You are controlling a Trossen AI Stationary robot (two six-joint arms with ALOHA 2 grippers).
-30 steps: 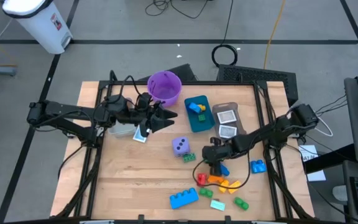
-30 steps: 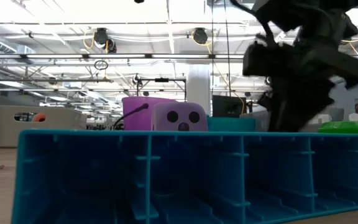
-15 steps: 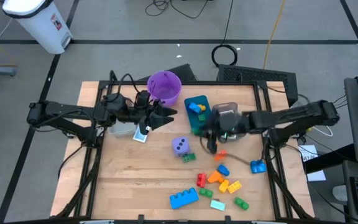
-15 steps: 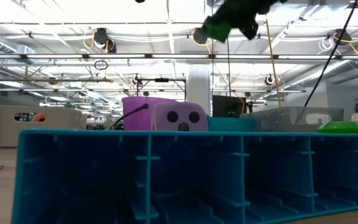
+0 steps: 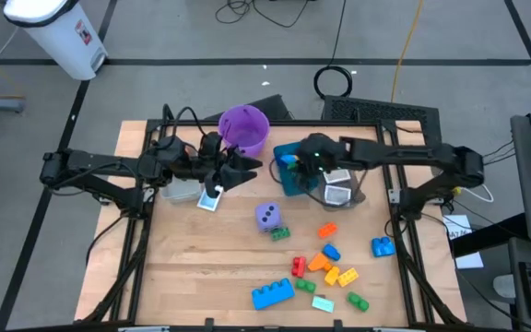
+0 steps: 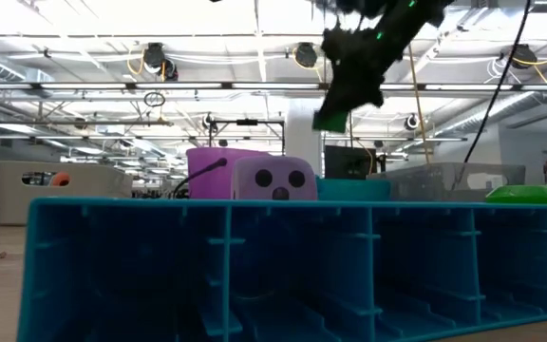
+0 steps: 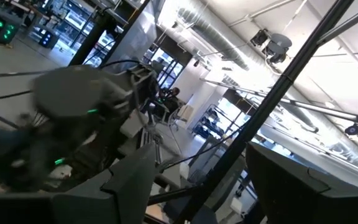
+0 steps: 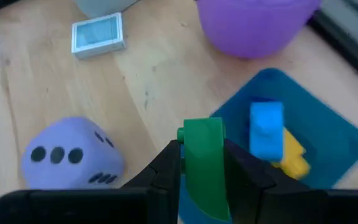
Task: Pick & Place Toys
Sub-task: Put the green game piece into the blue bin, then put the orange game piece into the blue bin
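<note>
- Above the teal bin (image 5: pixel 295 177), at its edge nearer the purple bucket (image 5: pixel 244 129), the right gripper (image 8: pixel 204 163) hangs in the air with its two dark fingers closed on a green brick (image 8: pixel 204 158)
- In the right wrist view the green brick stands upright between the fingers, its flat end above them, with the teal bin (image 8: pixel 328 140) directly below
- Inside the teal bin lie a blue brick (image 8: pixel 266 130) and a yellow brick (image 8: pixel 292 157), touching each other
- The low view shows the right gripper (image 6: pixel 335 106) well above the bin's rim, the green brick (image 6: pixel 330 118) at its lower end
- Just beside the teal bin, on the side away from the bucket, a clear bin (image 5: pixel 343 183) holds picture cards (image 5: pixel 336 195)
- On the wood in front of the teal bin sits a purple die (image 5: pixel 267 216) with dark dots, a small green brick (image 5: pixel 279 233) touching it
- Farther from the teal bin, toward the table's front edge, lie loose bricks: an orange brick (image 5: pixel 326 231), a red brick (image 5: pixel 298 266), a long blue brick (image 5: pixel 272 293) and others in yellow and green
- Just in front of the bucket, the left gripper (image 5: pixel 247 170) waits with its fingers apart, holding nothing, over a card (image 5: pixel 210 200) on the table
- The same card (image 8: pixel 97 35) shows in the right wrist view, lying flat on the wood apart from the bucket (image 8: pixel 253 22)
</note>
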